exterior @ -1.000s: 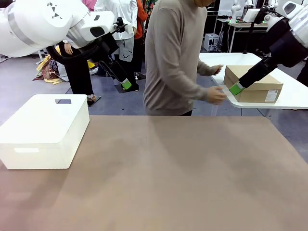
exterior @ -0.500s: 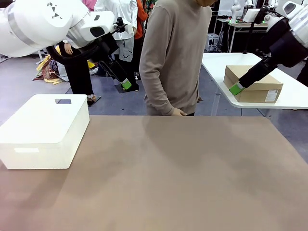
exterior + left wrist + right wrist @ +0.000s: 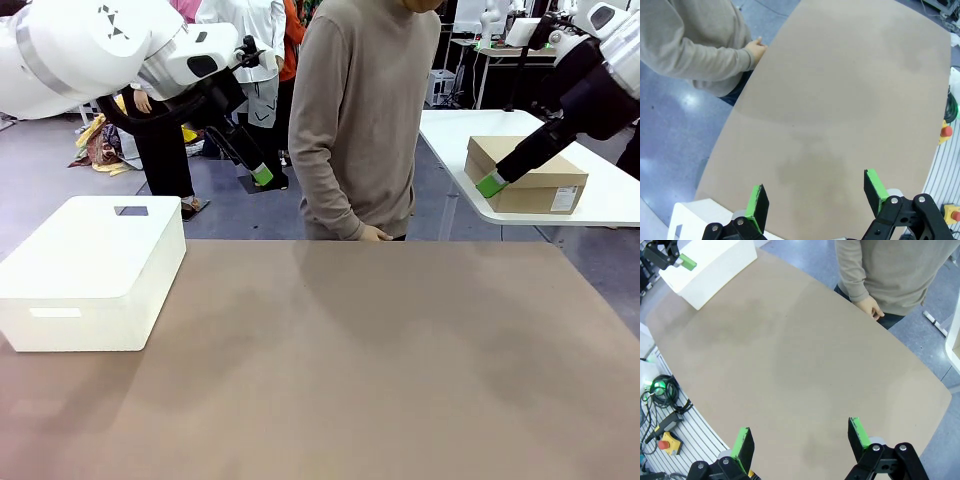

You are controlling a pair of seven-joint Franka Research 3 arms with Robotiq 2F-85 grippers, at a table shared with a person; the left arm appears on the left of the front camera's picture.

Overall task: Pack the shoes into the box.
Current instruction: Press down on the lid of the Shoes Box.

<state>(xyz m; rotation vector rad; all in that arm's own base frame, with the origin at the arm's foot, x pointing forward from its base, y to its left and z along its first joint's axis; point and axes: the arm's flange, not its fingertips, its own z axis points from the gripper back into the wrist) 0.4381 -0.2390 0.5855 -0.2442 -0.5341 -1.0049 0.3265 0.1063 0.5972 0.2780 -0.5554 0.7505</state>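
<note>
The shoes are out of view. A closed tan cardboard box [image 3: 525,175] stands on a white side table [image 3: 600,205] beyond the far right corner of the brown table [image 3: 350,360]. My left gripper [image 3: 262,176] hangs high over the far left of the table, open, with nothing between its green pads [image 3: 757,202]. My right gripper [image 3: 490,184] hangs high at the far right, in line with the box in the front view, also open and empty, pads [image 3: 856,432] wide apart.
A large white plastic bin [image 3: 90,270] stands upright at the table's left edge. A person in a beige sweater [image 3: 360,110] stands at the far side, one hand [image 3: 370,233] at the table's edge.
The person has drawn both hands back from the cardboard box and turned to face the table, one hand now at its far edge. Neither arm has moved.
</note>
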